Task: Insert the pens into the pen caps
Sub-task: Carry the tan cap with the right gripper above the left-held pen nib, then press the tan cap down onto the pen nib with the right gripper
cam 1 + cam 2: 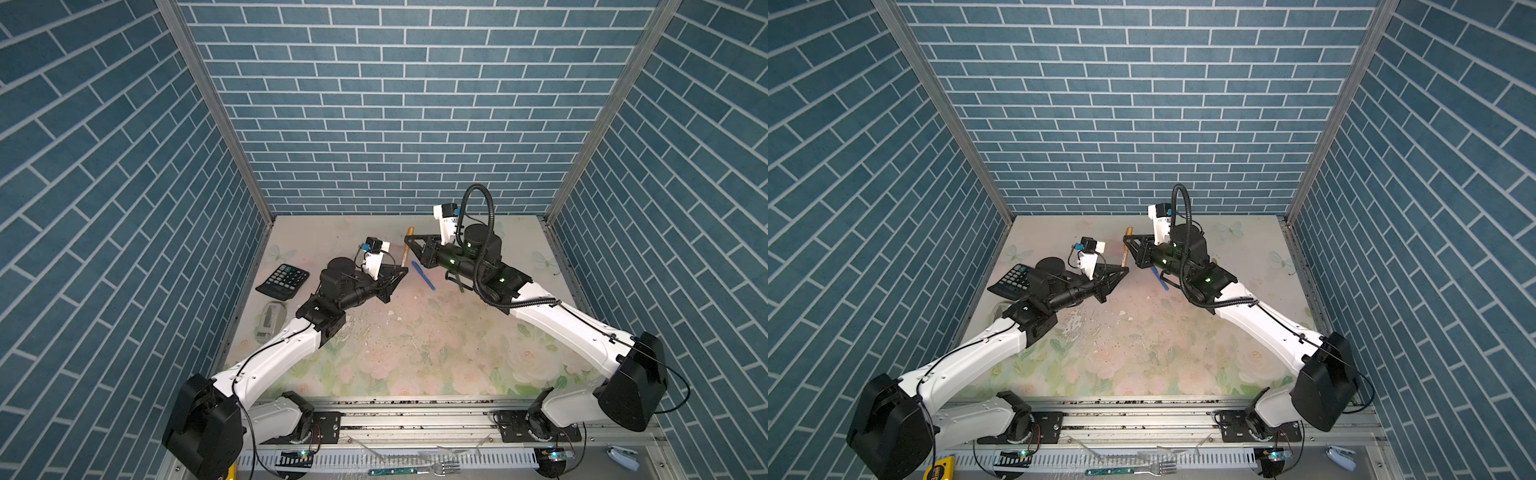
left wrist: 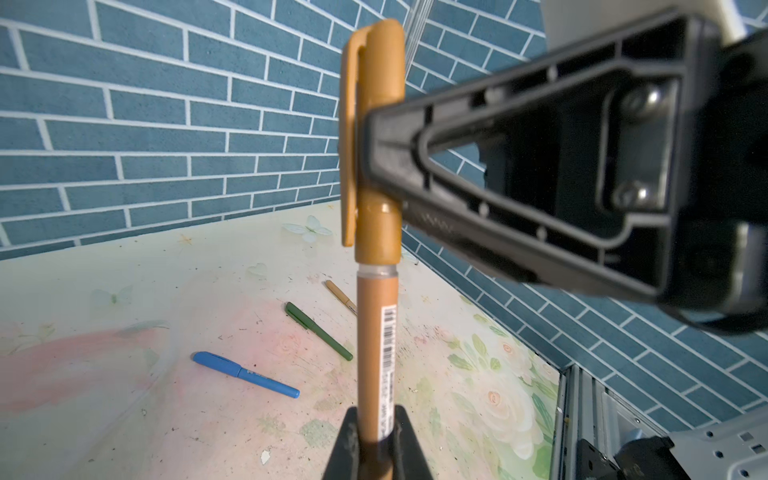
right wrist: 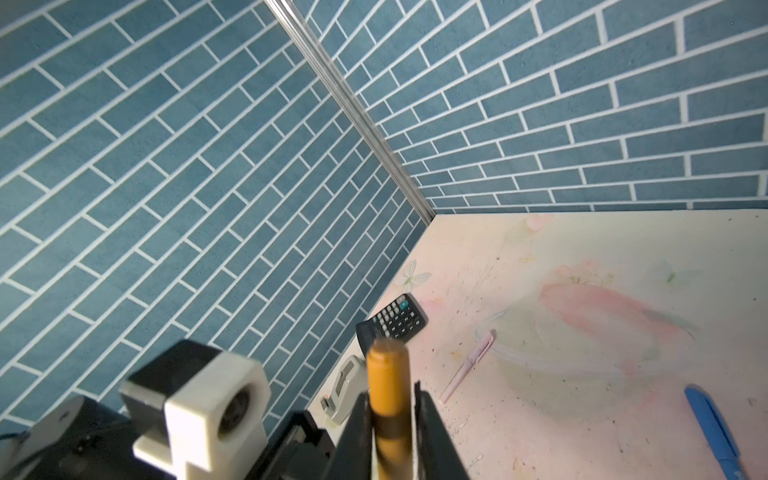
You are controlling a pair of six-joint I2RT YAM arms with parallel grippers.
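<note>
Clamping the lower barrel of the gold-tan marker pen (image 2: 376, 353), the left gripper (image 2: 375, 432) has both fingers pressed tight on it. The pen stands upright above the floral-print tabletop (image 1: 415, 353). Right gripper (image 3: 390, 419) fingers flank the mustard-gold clipped cap (image 2: 380, 75) on the pen's top end; a pale sliver shows beside one finger, so gripping or slack cannot be told. Clear collar below the cap edge, barcode label down the barrel. Left wrist view shows a blue capped pen (image 2: 245, 372), a dark green capped pen (image 2: 318, 330) and a second tan pen (image 2: 340, 295) lying flat. Right wrist view lacks the last two but gives the pale pink pen (image 3: 467, 365) near the black calculator (image 3: 392, 322).
</note>
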